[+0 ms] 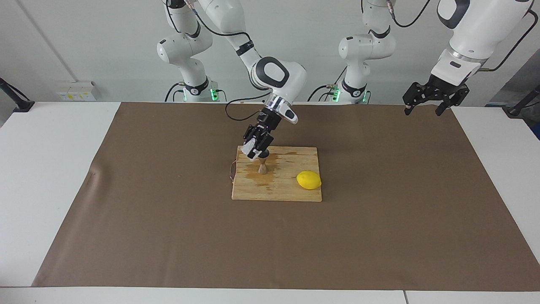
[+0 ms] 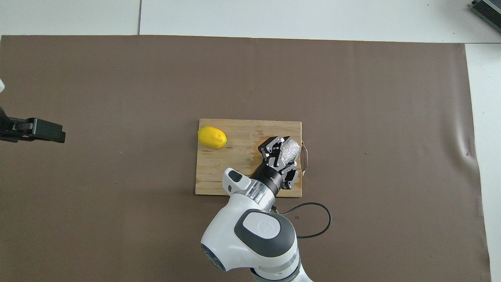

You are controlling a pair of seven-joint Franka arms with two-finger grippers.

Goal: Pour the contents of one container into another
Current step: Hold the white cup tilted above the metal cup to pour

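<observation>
My right gripper (image 1: pixel 255 147) is shut on the small clear textured glass cup (image 1: pixel 249 149), which is tilted steeply over the silvery hourglass jigger (image 1: pixel 262 166). The jigger stands upright on the wooden cutting board (image 1: pixel 291 191), just below the cup's lowered edge. In the overhead view the right gripper (image 2: pixel 284 152) and the cup (image 2: pixel 292 149) cover the jigger. A dark wet patch spreads on the board around the jigger. My left gripper (image 1: pixel 423 110) hangs open and idle over the brown cloth's corner at the left arm's end; only its tips (image 2: pixel 49 131) show from overhead.
A yellow lemon (image 1: pixel 309 180) lies on the board (image 2: pixel 231 176) toward the left arm's end. The board has a wire handle (image 2: pixel 305 156) at the right arm's end. A black cable (image 2: pixel 313 223) hangs in a loop from the right arm above the brown cloth.
</observation>
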